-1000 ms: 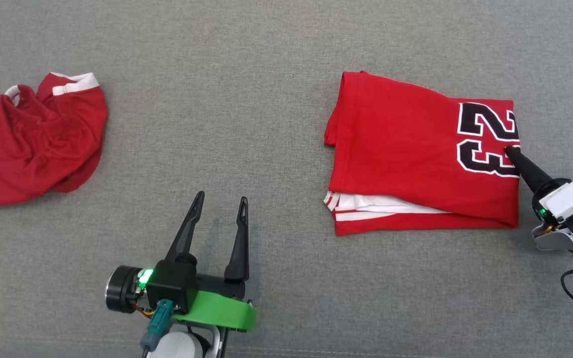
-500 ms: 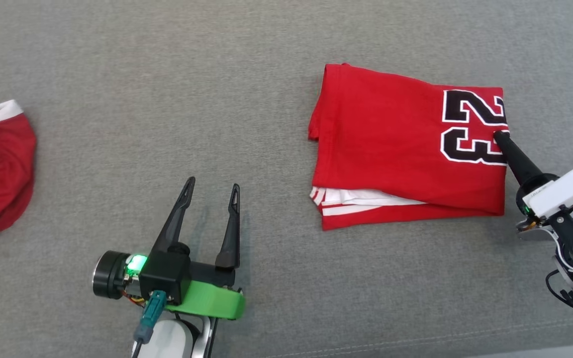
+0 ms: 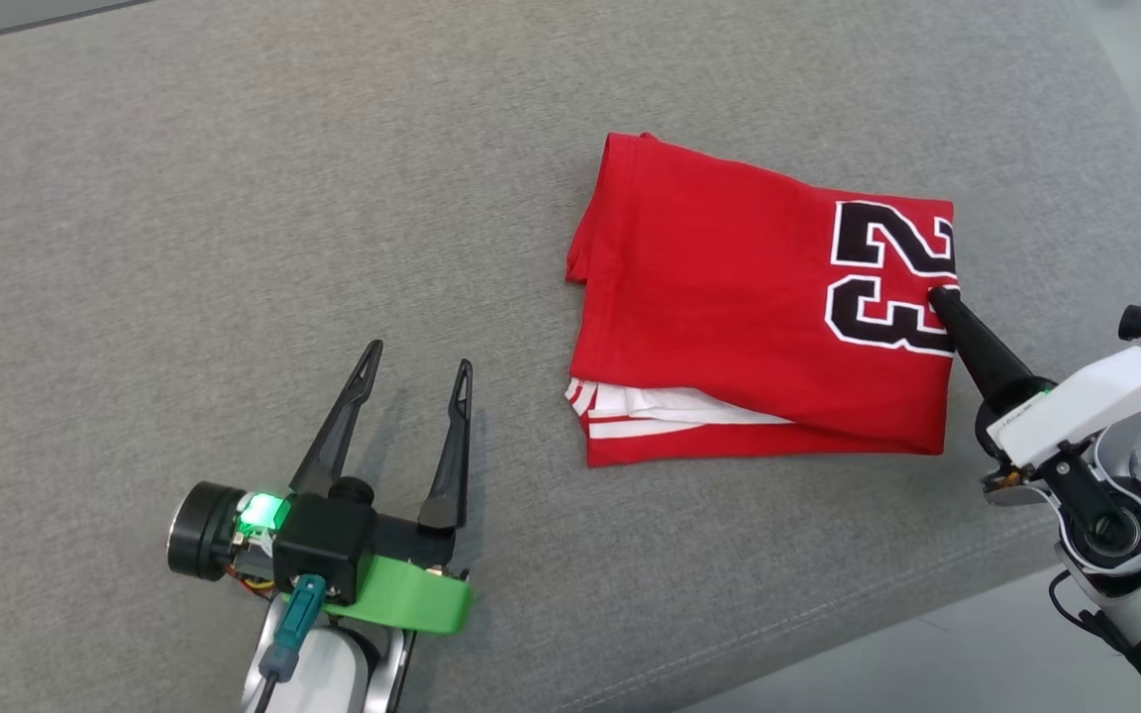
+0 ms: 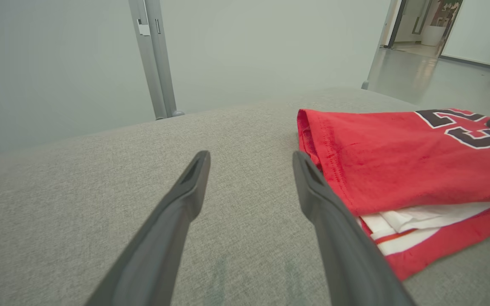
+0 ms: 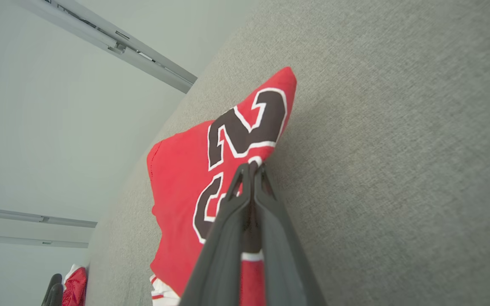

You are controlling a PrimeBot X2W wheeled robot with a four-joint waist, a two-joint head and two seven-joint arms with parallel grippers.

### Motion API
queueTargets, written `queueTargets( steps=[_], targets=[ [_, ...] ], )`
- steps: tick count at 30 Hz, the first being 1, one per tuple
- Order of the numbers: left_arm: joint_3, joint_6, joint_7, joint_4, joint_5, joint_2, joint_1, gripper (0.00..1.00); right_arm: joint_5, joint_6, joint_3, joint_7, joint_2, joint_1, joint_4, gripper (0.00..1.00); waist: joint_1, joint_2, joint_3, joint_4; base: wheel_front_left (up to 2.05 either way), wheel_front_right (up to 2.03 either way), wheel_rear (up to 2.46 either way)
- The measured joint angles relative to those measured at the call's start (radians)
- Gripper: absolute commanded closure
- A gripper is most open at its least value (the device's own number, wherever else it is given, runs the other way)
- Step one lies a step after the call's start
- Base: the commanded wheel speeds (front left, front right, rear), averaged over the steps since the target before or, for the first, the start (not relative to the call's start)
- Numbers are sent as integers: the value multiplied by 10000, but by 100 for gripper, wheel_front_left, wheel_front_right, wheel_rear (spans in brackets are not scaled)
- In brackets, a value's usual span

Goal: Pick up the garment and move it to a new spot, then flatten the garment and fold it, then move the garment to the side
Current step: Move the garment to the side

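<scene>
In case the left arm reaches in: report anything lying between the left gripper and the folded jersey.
Nothing visible does. Bare grey cushion separates the left gripper from the folded jersey; the right gripper, jaws shut, sits at its opposite edge.

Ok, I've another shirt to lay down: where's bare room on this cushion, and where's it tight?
Free: the wide stretch of grey cushion left of the red jersey, beyond the open left end effector; also a narrower strip between jersey and the near edge. Crowded: the jersey's right edge, where the shut right end effector pinches it.
</scene>
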Motion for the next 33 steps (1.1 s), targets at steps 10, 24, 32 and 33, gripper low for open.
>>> queueTargets(
  steps=[10, 24, 32, 33],
  targets=[
    [-201, -201, 0, -267, 297, 142, -755, 0, -1267, 0, 1191, -857, -836, -1319, 683, 100, 0, 0, 569, -751, 0, 0, 0],
    [-464, -311, 430, -1749, 665, 387, -1665, 0, -2746, 4, 2169, -1733, -1929, -4534, 3289, 100, 1, 0, 2060, -671, 0, 0, 0],
    [-560, -314, 589, -2368, 729, 537, -1785, 0, -3317, 4, 1678, -1942, -2309, -5616, 5187, 100, 1, 0, 2567, -419, 0, 0, 0],
    [-569, -314, 604, -2443, 736, 558, -1789, 0, -3340, 4, 1565, -1952, -2353, -5722, 5358, 100, 1, 0, 2609, -379, 0, 0, 0]
  ],
)
